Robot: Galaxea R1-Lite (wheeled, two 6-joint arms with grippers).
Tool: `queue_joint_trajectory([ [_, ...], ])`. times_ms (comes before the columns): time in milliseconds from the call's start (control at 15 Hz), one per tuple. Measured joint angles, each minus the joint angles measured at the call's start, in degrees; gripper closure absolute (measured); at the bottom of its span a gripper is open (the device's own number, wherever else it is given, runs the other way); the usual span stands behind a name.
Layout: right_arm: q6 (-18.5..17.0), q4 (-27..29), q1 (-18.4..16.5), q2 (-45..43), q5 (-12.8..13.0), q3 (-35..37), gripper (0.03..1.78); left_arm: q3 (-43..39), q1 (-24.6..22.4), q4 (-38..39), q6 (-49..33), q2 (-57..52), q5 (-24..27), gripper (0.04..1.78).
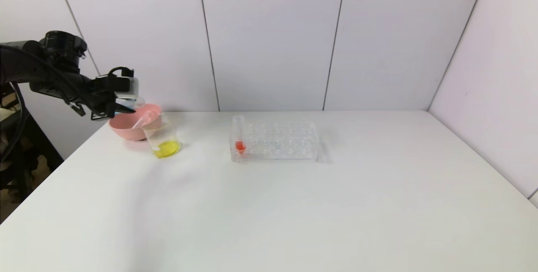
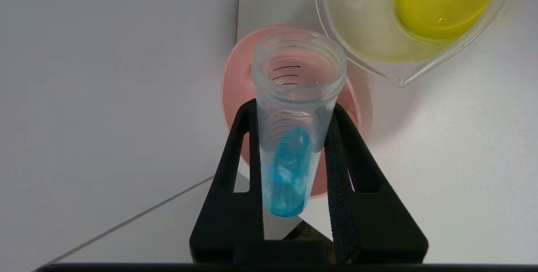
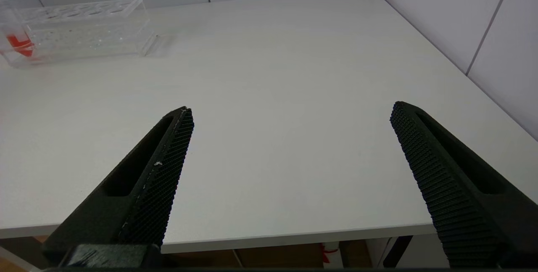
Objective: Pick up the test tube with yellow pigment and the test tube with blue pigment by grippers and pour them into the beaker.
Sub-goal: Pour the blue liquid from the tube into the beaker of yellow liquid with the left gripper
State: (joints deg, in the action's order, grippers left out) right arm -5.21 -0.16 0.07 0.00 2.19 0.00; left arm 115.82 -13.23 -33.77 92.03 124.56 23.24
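Observation:
My left gripper (image 1: 122,109) hangs above the pink bowl (image 1: 126,131) at the table's back left, shut on the test tube with blue pigment (image 2: 290,154). The tube is tilted, its open mouth facing up and the blue liquid still in its rounded tip. In the left wrist view my left gripper (image 2: 294,110) holds it between both fingers. The beaker (image 1: 164,139) stands beside the bowl with yellow liquid at its bottom; it also shows in the left wrist view (image 2: 357,28). No tube with yellow liquid shows. My right gripper (image 3: 290,110) is open and empty over the table's front edge.
A clear, empty-looking tube (image 1: 144,120) leans in the pink bowl (image 2: 235,95). The clear plastic rack (image 1: 277,141) stands mid-table with a red-liquid tube (image 1: 239,139) at its left end. Walls close the back and the right side.

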Motion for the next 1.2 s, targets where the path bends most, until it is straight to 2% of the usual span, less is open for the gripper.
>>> queue_joint_trajectory([
  [800,0.0,0.0,0.0,0.0,0.0,0.0,0.10,-0.1,2.0,-0.5,2.6,-0.2,-2.5,1.38],
  [1200,0.0,0.0,0.0,0.0,0.0,0.0,0.10,0.0,2.2,-4.6,1.9,-0.9,-5.7,1.38],
])
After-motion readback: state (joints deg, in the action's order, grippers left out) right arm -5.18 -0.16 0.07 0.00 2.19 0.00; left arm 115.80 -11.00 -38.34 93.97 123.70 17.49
